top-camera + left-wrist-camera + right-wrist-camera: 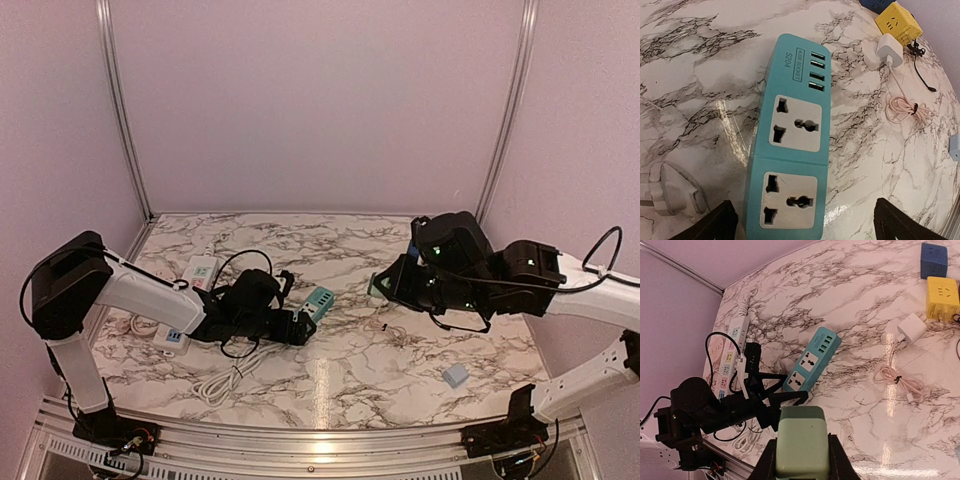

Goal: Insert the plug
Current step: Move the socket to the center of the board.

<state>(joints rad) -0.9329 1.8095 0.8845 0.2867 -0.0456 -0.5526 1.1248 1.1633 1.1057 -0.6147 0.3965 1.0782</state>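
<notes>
Right wrist: plug within right tool

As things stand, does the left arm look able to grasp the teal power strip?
Probably yes: the left gripper is open, flanking the near end of the teal power strip, with nothing in between. The white plug lies off to one side.

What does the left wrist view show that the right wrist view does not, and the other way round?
Only the left wrist view: the S204 marking on the teal power strip, and a white plug lying beside it. Only the right wrist view: the right pincer shut on a green adapter, the left arm, and white power strips. Both: the teal power strip, the yellow cube socket, the white charger and a coiled pink cable.
</notes>
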